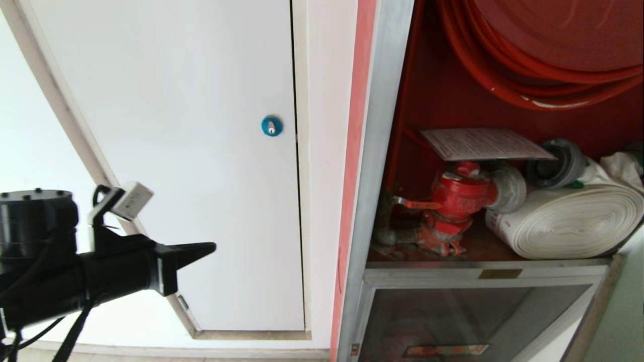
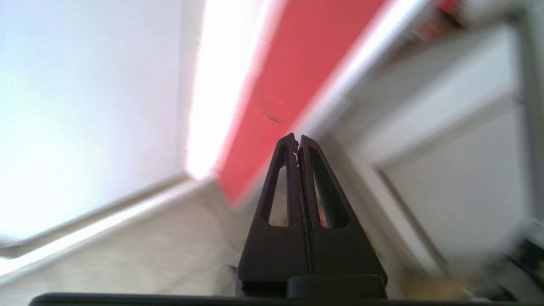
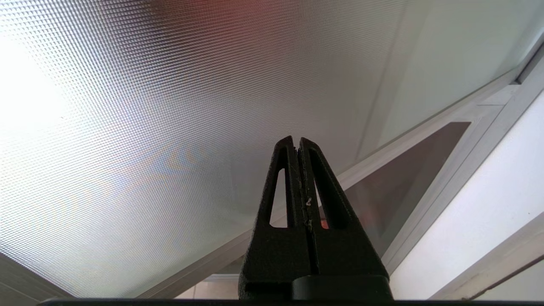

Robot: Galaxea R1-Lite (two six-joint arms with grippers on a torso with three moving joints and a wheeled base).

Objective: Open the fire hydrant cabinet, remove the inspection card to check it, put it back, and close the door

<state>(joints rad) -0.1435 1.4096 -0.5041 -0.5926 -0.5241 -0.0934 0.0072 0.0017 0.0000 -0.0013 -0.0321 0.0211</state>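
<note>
Cabinet: the tall silver-framed fire hydrant cabinet (image 1: 387, 151) with red interior stands open at the head view's right; its big glass door is only partly visible there.
Panel door: the plain white panel door with blue round lock (image 1: 176, 151) fills the left, behind the arm.
Hose: the rolled white hose (image 1: 568, 221) lies beside the red valve (image 1: 458, 201).
Card: the thin white inspection card (image 1: 483, 143) rests flat on top of the valve, long side running left to right.
Left gripper: the black left gripper (image 1: 209, 247) is low left, fingers pressed together and empty, pointing right; the card lies up and right, well apart. This arm looks nearer.
Right gripper: the right gripper (image 3: 296, 142), fingers together and empty, faces textured glass (image 3: 170, 127).
</note>
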